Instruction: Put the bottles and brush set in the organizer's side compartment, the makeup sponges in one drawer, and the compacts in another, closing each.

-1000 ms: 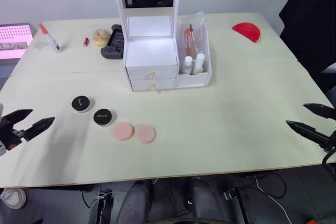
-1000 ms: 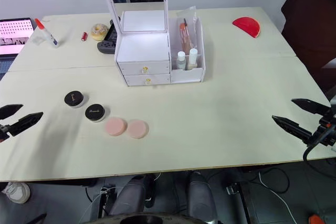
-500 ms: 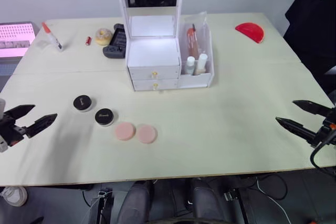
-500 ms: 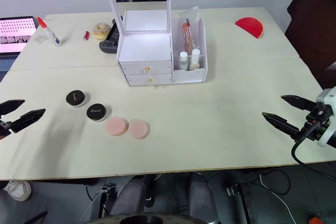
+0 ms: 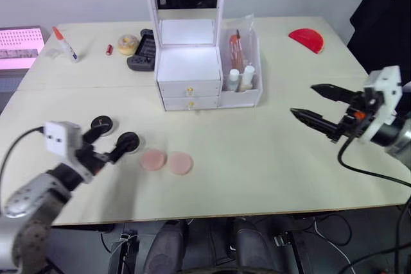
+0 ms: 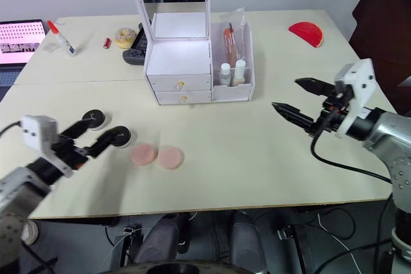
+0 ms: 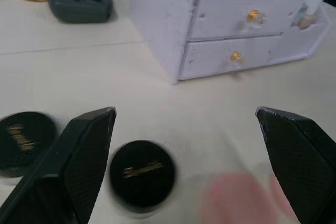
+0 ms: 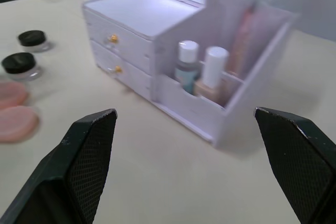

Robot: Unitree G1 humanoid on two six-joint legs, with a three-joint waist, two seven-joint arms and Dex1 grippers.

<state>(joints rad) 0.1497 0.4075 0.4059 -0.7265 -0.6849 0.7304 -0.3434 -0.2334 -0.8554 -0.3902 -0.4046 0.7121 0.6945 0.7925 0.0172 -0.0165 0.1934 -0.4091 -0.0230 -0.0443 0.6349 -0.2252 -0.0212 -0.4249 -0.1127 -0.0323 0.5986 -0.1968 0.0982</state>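
Observation:
The white organizer (image 5: pixel 186 68) stands at the table's middle back, both gold-knobbed drawers shut. Its side compartment (image 5: pixel 255 62) holds the two bottles (image 5: pixel 239 79) and the brush set (image 5: pixel 236 48). Two black compacts (image 5: pixel 128 141) lie front left, with two peach makeup sponges (image 5: pixel 166 161) just right of them. My left gripper (image 5: pixel 122 136) is open right at the compacts; in the left wrist view the nearer compact (image 7: pixel 142 174) lies ahead of its spread fingers. My right gripper (image 5: pixel 302 99) is open above the table, right of the organizer and pointing at it.
At the back left lie a red-tipped glue bottle (image 5: pixel 64 44), a small red item (image 5: pixel 109 49), a sugar-dusted donut and a black controller (image 5: pixel 142 51). A red half-round object (image 5: pixel 306 38) lies back right. A pink screen (image 5: pixel 16 46) sits far left.
Both arms have swung inward. The left gripper has moved right to the compacts, and the right gripper has moved left and farther back toward the organizer. Both stay open.

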